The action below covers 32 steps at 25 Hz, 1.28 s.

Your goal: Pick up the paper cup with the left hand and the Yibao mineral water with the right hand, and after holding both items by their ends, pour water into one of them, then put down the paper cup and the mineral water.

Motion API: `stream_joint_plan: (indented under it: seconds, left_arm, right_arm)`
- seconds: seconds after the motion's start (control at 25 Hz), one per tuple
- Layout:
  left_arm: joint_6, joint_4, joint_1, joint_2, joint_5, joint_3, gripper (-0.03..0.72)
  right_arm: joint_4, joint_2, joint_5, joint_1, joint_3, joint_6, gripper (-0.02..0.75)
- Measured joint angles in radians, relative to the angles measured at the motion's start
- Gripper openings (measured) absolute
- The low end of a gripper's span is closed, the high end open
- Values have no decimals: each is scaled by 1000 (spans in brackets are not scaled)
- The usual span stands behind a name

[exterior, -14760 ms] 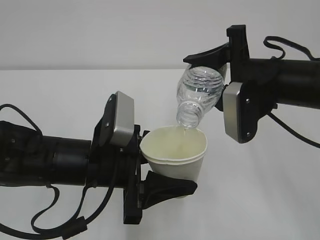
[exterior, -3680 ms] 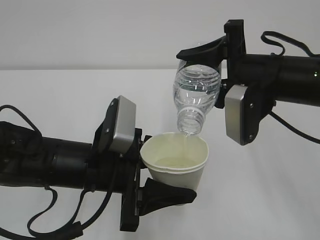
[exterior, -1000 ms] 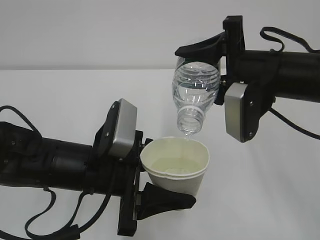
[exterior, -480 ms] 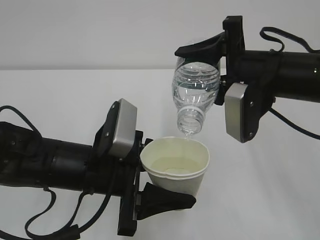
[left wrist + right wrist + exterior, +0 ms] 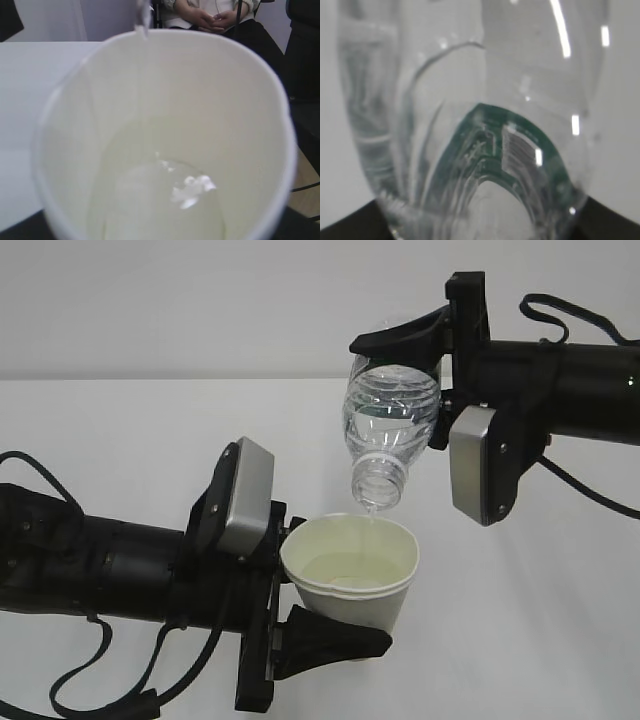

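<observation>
Gripping the upended bottle (image 5: 392,425), right claw (image 5: 432,390) hangs above left claw's (image 5: 320,585) clasped cup (image 5: 348,570).

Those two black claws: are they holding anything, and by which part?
Yes. The left hand grips the paper cup around its lower body. The right hand holds the Yibao mineral water by its bottom end, neck tipped down over the cup.

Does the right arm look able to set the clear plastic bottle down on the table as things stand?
Probably yes. The right end effector holds the clear plastic bottle tipped over the white paper cup; the white table below the right arm shows bare, though the cup sits close.
</observation>
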Motion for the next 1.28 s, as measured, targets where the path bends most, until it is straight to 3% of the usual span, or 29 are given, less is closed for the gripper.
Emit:
stream_joint_plan:
  seconds: [1.28]
  left_arm:
    - [0, 0, 0, 0, 0, 0, 429]
  right_arm:
    - [-4, 0, 0, 0, 0, -22, 430]
